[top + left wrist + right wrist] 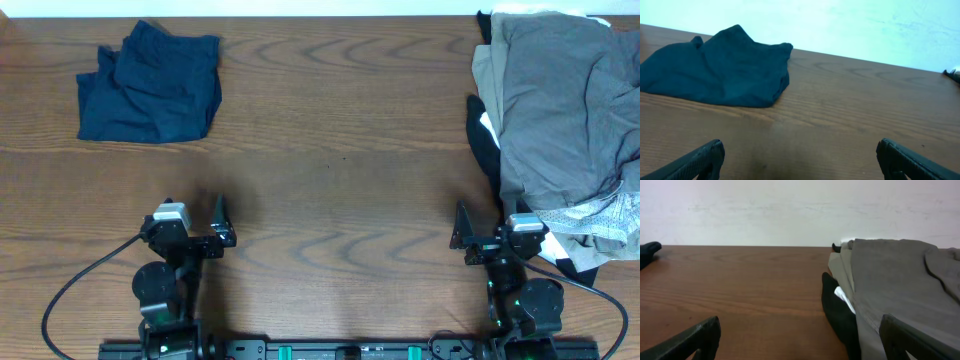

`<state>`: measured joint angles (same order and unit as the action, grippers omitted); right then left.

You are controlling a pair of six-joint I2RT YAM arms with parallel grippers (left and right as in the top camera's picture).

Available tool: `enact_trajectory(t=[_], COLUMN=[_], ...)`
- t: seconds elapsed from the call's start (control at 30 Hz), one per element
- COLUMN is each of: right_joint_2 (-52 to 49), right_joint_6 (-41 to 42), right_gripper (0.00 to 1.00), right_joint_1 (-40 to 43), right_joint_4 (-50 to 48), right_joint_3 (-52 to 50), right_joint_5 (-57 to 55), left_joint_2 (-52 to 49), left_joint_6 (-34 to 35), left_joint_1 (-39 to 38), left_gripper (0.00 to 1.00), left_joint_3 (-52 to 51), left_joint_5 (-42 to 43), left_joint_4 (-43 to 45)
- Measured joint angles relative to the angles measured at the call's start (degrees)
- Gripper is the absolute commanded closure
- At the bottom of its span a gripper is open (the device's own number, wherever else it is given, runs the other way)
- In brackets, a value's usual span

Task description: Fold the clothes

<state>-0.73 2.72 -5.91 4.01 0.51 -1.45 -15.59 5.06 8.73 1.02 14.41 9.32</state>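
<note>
Looking down on the table [340,150], we see the navy shorts [150,85] at the far left corner, well apart from both arms. They lie as a compact, roughly square bundle, a bit rumpled along the top edge. Our read: that's a done fold set aside so the centre is free as work space. On the far right sits the pile of clothes [560,120], unfolded and heaped. It has a grey garment [560,90] on top, a beige one [483,75] peeking out at the left edge, black cloth [487,150] below that, and a white-patterned piece [600,220] at the near side. The pile probably sits there as the supply within the right arm's reach, w/ finished items going to the opposite side. The left gripper [193,210] is held up at the near edge, jaws spread wide, nothing between them, aimed approx. toward the shorts. The right gripper [490,225] is also spread wide and empty, just beside the pile's near-left corner but not touching it as far as we can tell. Both arms look parked, i.e. between items, and we'd guess the next pick comes from the pile. As for writing, we find no brand, tag or print legible on any garment, and none on the arms or the pale wall [790,210] either. The white piece's pattern is too small to make out.
</note>
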Motion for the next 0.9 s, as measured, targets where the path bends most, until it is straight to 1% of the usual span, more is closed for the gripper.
enact_trajectory(t=[0.27,0.5,0.6,0.9], right_joint_2=[0.00,0.00,0.00,0.00], right_joint_6=[0.00,0.00,0.00,0.00], right_gripper=[0.01,0.01,0.01,0.01], right_joint_1=[0.00,0.00,0.00,0.00], right_joint_4=[0.00,-0.02,0.00,0.00], right_joint_3=[0.00,0.00,0.00,0.00], right_joint_5=[0.00,0.00,0.00,0.00], left_joint_2=[4.61,11.15,14.43,14.97], left_joint_6=[0.00,-0.07,-0.63,-0.87], left_joint_1=[-0.83,-2.14,-2.82,-3.08], left_gripper=[0.02,0.02,0.02,0.02], left_joint_3=[-0.52,-0.57,-0.57,-0.35], left_joint_5=[-0.24,-1.01,-1.60,-2.89], left_joint_4=[-1.25,-7.69,-8.33,-9.33])
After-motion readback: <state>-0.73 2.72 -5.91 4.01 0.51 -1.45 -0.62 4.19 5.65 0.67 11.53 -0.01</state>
